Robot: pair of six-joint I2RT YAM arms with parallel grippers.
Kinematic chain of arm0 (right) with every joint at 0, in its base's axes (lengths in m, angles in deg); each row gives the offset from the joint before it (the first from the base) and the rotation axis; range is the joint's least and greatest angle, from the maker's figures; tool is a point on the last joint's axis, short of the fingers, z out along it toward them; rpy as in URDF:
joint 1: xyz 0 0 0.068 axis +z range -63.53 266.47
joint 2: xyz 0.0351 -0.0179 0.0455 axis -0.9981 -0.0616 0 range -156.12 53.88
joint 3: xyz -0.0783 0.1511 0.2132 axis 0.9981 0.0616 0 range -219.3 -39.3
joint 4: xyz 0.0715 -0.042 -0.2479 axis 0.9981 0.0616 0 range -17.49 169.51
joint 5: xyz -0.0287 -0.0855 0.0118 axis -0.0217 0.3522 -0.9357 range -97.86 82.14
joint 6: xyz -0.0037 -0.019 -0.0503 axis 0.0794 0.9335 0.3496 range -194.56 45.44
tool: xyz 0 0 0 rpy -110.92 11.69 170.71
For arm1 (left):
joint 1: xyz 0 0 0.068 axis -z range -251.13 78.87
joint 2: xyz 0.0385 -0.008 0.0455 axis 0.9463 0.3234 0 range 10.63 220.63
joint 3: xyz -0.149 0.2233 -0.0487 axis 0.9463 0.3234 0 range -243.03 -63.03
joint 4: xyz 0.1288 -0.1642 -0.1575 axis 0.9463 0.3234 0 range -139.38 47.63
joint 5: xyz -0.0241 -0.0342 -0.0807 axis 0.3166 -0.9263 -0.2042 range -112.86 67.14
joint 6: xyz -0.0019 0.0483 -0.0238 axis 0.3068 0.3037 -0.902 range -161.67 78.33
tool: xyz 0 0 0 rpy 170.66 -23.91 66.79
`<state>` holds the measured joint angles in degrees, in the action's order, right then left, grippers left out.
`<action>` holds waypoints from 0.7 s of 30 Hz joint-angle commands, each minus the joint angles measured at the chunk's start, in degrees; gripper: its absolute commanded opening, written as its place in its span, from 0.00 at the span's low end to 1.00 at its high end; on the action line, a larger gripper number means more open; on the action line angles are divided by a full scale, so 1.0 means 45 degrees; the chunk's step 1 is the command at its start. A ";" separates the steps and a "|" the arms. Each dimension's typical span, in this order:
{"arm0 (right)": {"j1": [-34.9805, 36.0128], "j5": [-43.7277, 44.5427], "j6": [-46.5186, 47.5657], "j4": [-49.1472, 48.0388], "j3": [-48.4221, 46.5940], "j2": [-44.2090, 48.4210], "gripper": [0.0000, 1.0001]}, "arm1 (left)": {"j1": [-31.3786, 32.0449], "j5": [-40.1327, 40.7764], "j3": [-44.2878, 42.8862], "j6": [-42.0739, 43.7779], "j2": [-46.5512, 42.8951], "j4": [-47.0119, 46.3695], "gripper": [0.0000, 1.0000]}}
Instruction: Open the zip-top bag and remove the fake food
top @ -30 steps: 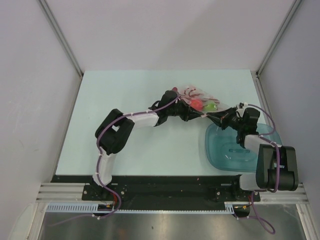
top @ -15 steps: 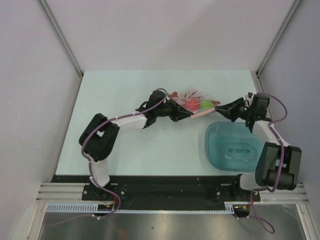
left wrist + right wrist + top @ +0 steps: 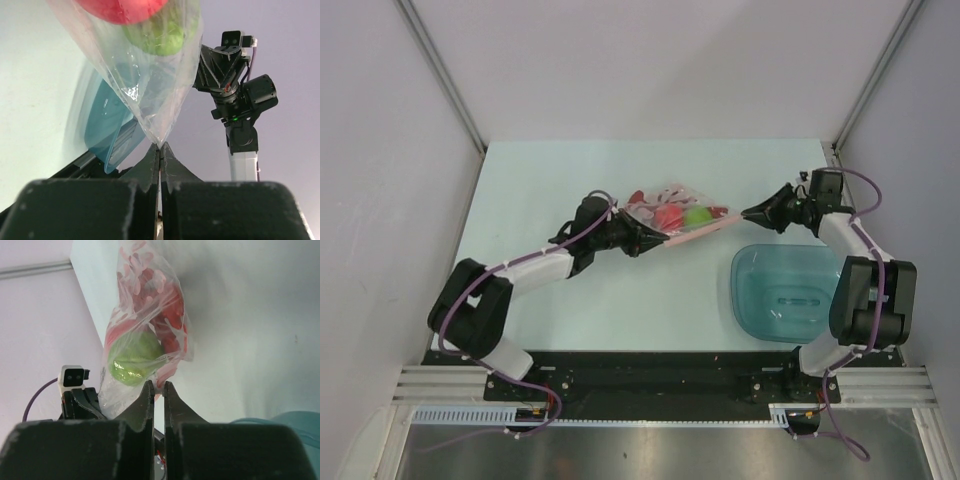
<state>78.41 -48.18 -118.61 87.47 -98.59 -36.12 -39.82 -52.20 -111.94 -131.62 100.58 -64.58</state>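
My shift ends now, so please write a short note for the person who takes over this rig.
Left claw: shut on a corner of the zip-top bag.
Right claw: nearly closed at the bag's zip end; grip unclear.
Green fruit, red fruit and lobster are inside the bag, between the arms.
Done: bag gripped.
To do: open the zip, take the food out.

No word, label, brand mark or number can be read in any view. The zip-top bag [image 3: 675, 212] shows only clear film and a plain pink strip. The teal tray [image 3: 752, 292] carries no legible marking.
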 commanded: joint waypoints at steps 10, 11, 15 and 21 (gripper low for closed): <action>0.2453 -0.0201 0.0161 -0.0337 -0.2839 -0.2226 0.00 | -0.1079 0.0838 0.2509 -0.0127 -0.3312 -0.0076 0.00; 0.2589 -0.0143 0.0257 0.0108 -0.2957 -0.2285 0.00 | -0.1079 0.0682 0.2373 -0.0128 -0.3097 -0.0195 0.00; 0.2513 0.0110 0.0784 0.1594 -0.3348 -0.2442 0.23 | -0.0884 0.0311 0.1321 -0.0108 -0.2198 -0.0859 0.00; 0.1987 0.1124 0.2268 0.3880 -0.3427 -0.1624 0.67 | -0.0376 -0.0275 0.0809 -0.0459 -0.1241 -0.1582 0.00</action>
<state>89.17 -46.73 -113.67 96.93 -112.01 -47.05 -42.86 -51.04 -105.36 -131.66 93.69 -66.87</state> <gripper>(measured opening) 0.608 0.003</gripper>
